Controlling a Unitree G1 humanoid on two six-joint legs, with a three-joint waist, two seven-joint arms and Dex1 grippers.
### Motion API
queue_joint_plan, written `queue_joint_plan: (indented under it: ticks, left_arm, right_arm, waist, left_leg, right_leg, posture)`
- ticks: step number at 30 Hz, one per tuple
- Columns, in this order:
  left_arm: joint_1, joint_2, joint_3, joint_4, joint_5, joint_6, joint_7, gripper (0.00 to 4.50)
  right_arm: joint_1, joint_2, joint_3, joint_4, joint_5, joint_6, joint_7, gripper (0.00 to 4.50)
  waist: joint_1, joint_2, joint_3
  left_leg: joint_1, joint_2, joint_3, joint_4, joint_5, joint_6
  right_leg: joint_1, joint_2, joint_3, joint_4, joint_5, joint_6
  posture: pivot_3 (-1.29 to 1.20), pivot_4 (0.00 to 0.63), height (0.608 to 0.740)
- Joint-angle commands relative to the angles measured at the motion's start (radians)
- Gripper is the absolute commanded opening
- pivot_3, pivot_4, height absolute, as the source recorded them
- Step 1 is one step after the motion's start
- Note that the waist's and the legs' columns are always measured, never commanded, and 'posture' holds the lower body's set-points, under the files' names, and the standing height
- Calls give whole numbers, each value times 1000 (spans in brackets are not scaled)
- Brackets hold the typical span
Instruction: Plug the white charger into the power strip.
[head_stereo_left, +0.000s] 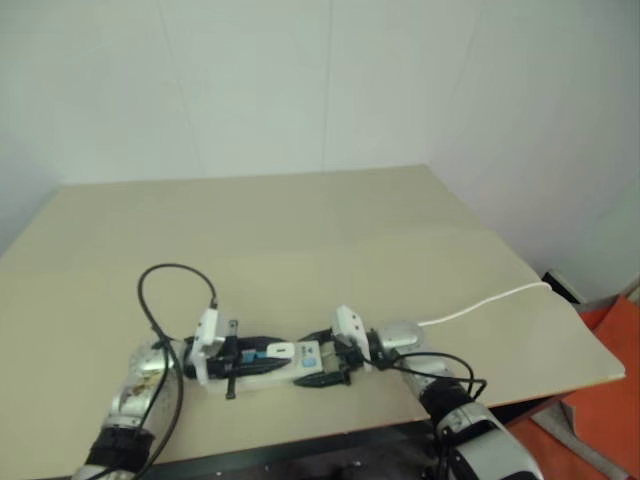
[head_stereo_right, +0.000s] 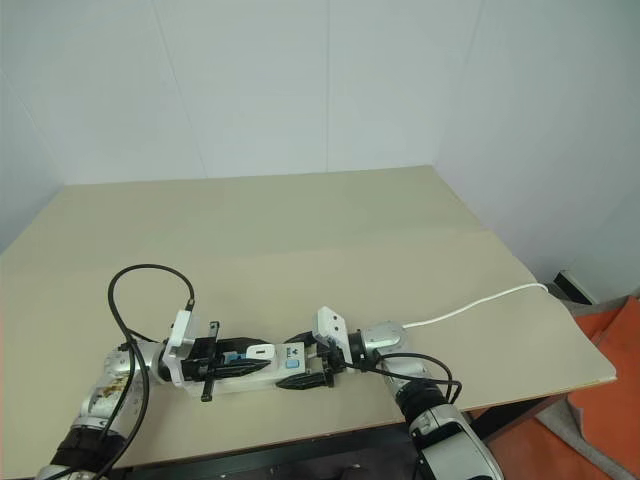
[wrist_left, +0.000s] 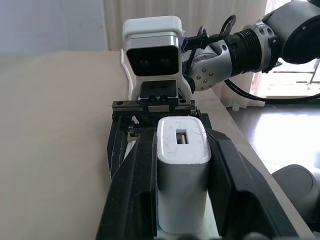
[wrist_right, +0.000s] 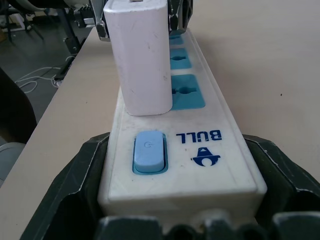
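Note:
The power strip (wrist_right: 210, 165), a long white bar with blue socket faces and a blue end switch (wrist_right: 149, 151), lies near the table's front edge. My right gripper (wrist_right: 182, 205) is shut on its switch end, one black finger against each long side. The white charger (wrist_left: 182, 170) is clamped between the black fingers of my left gripper (head_stereo_left: 255, 357), which is level and points toward the right gripper. In the right wrist view the white charger (wrist_right: 142, 60) stands upright on the strip's face, beside the nearest socket. Its prongs are hidden.
The strip's thin white cord (head_stereo_left: 490, 300) runs right across the beige table (head_stereo_left: 300, 230) to its right edge. A black cable (head_stereo_left: 165, 280) loops up from my left wrist. Orange flooring (head_stereo_left: 610, 380) shows beyond the table's right corner.

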Motion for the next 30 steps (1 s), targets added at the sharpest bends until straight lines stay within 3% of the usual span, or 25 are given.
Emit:
queue_joint_plan:
  ticks: [1,14,25,30]
  left_arm:
    - [54,54,-8,95,83,-23,-2,1010]
    - [57,105,-59,61,107,73,56,1010]
    - [15,140,-19,-8,55,102,28,4487]
    - [-48,194,46,-73,-3,193,30,4487]
  right_arm:
    - [21,-6,35,27,-26,34,18,3419]
    - [20,-3,34,28,-29,32,19,3419]
    - [21,-1,42,32,-30,26,21,3419]
    - [21,2,43,34,-32,21,20,3419]
  waist:
    - [-1,0,0]
    - [-6,8,-6]
    - [-5,12,-9]
    - [-6,11,-8]
  left_leg:
    - [0,0,0,0,0,0]
    - [2,0,0,-1,0,0]
    - [1,-2,0,-2,0,0]
    - [0,-1,-1,-2,0,0]
  right_leg:
    - [0,0,0,0,0,0]
    - [1,0,0,0,0,0]
    - [0,-1,1,-2,0,-1]
    - [-2,-1,0,-1,0,-1]
  posture:
    - [0,150,740]
    - [0,150,740]
    - [0,150,740]
    - [0,150,740]
